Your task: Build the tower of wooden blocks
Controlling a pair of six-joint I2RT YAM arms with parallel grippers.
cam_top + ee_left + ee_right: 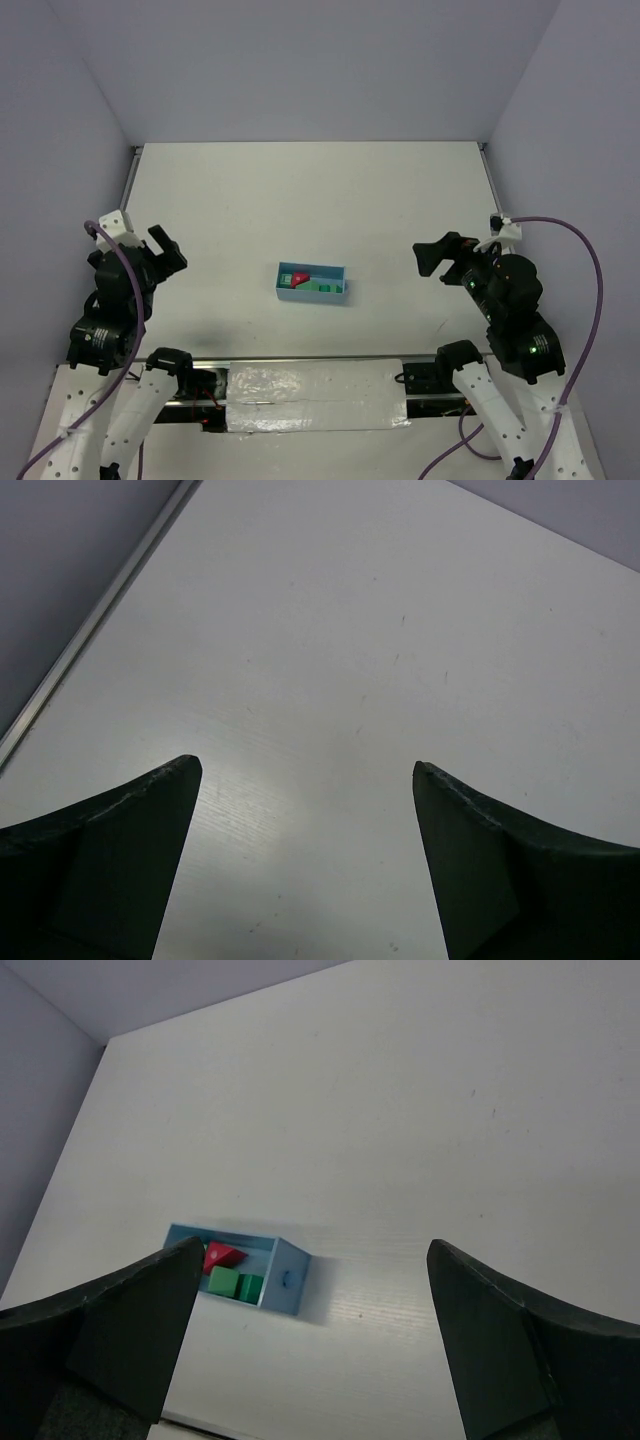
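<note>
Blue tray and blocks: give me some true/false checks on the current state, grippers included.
1. The red wedge lies inside the light blue tray. True.
2. One green block is already stacked on the table outside the tray. False: the green blocks that show are all in the tray, and nothing is stacked.
3. The left gripper is shut on a block. False: it is open, holds nothing and sits far to the left of the tray.
4. The right gripper is open and apart from the tray. True.
5. The left wrist view shows the tray. False: it shows only bare table beyond its fingers.
</note>
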